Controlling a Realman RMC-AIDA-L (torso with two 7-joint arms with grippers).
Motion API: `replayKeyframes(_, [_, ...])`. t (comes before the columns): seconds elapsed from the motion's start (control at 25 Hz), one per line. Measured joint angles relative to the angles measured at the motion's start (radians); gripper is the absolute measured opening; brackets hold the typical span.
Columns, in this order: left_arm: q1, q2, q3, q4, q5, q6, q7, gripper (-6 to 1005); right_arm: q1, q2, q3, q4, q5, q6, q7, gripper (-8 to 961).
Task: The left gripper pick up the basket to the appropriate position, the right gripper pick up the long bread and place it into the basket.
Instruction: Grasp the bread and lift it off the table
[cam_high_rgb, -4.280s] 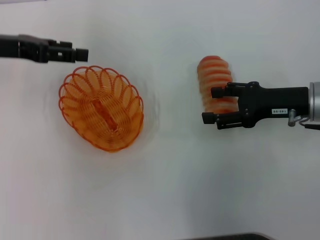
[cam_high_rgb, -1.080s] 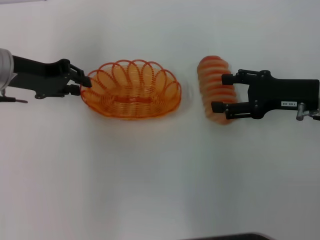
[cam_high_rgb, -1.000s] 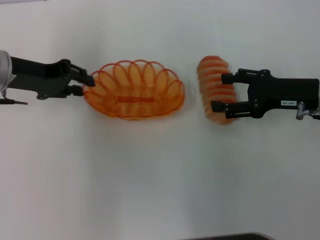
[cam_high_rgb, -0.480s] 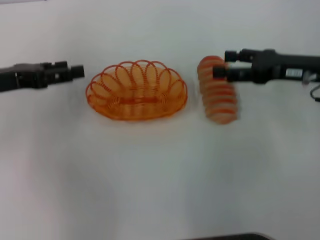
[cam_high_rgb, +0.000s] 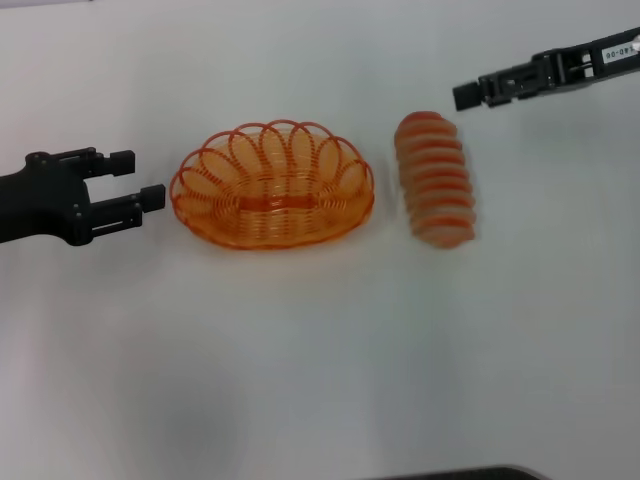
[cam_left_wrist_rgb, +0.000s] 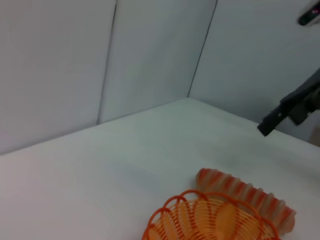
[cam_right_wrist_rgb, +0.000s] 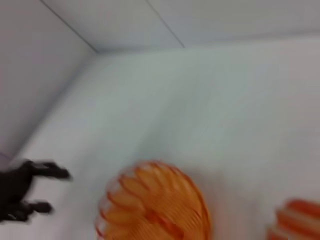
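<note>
The left pincer (cam_high_rgb: 140, 180) hovers just beside the left end of the basket (cam_high_rgb: 272, 184), its fingers apart and holding nothing. The basket sits on the white worktop (cam_high_rgb: 320, 360), lying crosswise, and it is empty. To its right, close but apart from it, the long bread (cam_high_rgb: 436, 180) lies on the worktop. The right pincer (cam_high_rgb: 468, 95) is above and beyond the bread, not touching it; it is open. The basket seems placed; picking the bread and putting it inside remain.
</note>
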Motion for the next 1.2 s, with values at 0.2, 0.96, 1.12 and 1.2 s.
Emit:
replayKeyframes(0.2, [0.017, -0.006, -0.012, -0.007, -0.02, 0.006, 0.052, 647, 0.152, 0.03, -0.005, -0.016, -0.329, -0.019, 0.174, 862])
replayKeyframes(0.96, [0.024, -0.011, -0.026, -0.045, -0.036, 0.003, 0.068, 650, 0.316, 0.091, -0.224, 0.179, -0.509, 0.242, 0.437, 856])
replayKeyframes(1.12, [0.025, -0.012, -0.026, -0.053, -0.036, -0.002, 0.069, 650, 0.33, 0.102, -0.243, 0.223, -0.51, 0.293, 0.44, 854])
replayKeyframes(1.2, [0.025, -0.013, -0.026, -0.053, -0.036, -0.003, 0.07, 650, 0.339, 0.107, -0.256, 0.246, -0.51, 0.313, 0.44, 854])
